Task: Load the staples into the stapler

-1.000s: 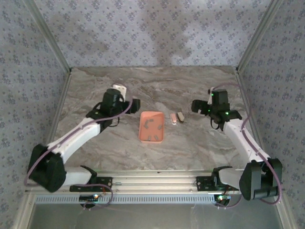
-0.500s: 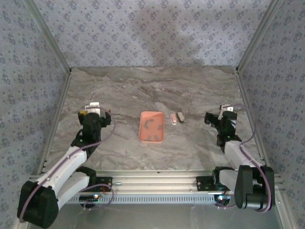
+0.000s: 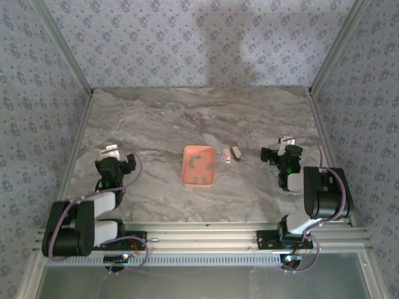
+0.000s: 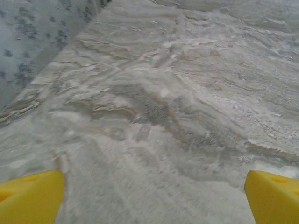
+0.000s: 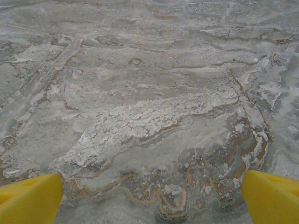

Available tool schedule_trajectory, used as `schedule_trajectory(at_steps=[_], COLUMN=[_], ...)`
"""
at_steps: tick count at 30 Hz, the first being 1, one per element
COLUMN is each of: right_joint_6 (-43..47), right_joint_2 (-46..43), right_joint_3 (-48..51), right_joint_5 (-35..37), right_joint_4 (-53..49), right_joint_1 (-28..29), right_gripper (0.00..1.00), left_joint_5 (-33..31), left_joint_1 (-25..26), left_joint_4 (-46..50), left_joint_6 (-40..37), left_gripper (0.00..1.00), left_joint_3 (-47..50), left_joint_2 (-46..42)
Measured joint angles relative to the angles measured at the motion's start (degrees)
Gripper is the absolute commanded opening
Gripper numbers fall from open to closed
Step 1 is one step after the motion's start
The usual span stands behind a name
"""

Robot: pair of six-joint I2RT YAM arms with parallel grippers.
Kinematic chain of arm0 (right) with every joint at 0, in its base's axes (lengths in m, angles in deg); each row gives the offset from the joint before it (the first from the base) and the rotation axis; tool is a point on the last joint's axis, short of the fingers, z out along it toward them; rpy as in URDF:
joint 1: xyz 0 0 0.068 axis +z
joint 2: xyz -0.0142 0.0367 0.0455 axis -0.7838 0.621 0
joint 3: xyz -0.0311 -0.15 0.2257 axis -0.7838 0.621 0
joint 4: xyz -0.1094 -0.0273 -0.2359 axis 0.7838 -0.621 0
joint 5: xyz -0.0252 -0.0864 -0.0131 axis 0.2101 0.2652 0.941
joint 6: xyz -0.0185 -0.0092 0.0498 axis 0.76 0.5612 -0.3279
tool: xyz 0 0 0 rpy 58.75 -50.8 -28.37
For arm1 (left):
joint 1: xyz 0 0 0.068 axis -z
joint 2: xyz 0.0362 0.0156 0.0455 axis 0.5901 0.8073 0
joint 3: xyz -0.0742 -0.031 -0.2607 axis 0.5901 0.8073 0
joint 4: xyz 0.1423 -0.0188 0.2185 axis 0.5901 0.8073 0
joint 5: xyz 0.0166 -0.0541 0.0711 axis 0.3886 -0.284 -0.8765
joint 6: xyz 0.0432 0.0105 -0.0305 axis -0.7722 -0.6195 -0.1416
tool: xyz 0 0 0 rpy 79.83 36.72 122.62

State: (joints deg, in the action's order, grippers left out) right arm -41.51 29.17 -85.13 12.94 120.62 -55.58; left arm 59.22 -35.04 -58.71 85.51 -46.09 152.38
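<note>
Stapler on table just right of tray; staples loose inside tray. Likely tiny, light, stiff, slippery: pinch across long sides. Left gripper, right gripper — both spread wide, empty.

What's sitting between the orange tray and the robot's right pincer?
In the top view, the tiny pink stapler and a small brownish piece beside it lie between the tray and the right pincer.
</note>
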Motion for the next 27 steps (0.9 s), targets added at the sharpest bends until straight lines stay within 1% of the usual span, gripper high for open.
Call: schedule_trajectory(at_steps=[1, 4, 5, 6, 7, 12, 27], right_joint_6=[0.2, 0.9, 1.0, 1.2, 1.2, 1.2, 1.6], right_joint_2=[0.0, 0.0, 0.0, 0.0, 0.0, 0.0, 0.0], right_joint_3=[-0.2, -1.1, -1.3, -1.4, -1.5, -1.5, -1.5], right_joint_5=[0.0, 0.0, 0.0, 0.0, 0.0, 0.0, 0.1], right_joint_4=[0.3, 1.3, 1.5, 1.6, 1.7, 1.7, 1.6], right_joint_1=[0.1, 0.4, 0.5, 0.6, 0.6, 0.6, 0.9], right_gripper=[1.00, 1.00, 1.00, 1.00, 1.00, 1.00, 1.00], left_joint_5=[0.5, 1.8, 2.4, 2.8, 3.0, 3.9, 5.6], left_joint_1=[0.0, -1.1, -1.8, -2.3, -2.6, -2.3, -1.4], left_joint_4=[-2.2, -12.5, -11.6, -9.0, -9.3, -8.5, -6.5], left_joint_6=[-0.4, -0.5, -0.4, -0.4, -0.5, -0.5, -2.0], left_gripper=[0.99, 0.99, 0.98, 0.99, 0.99, 0.99, 0.98], left_joint_3=[-1.0, -3.7, -5.3, -6.8, -7.4, -10.0, -10.6], left_joint_2=[2.1, 12.4, 15.3, 16.4, 17.1, 17.0, 17.0])
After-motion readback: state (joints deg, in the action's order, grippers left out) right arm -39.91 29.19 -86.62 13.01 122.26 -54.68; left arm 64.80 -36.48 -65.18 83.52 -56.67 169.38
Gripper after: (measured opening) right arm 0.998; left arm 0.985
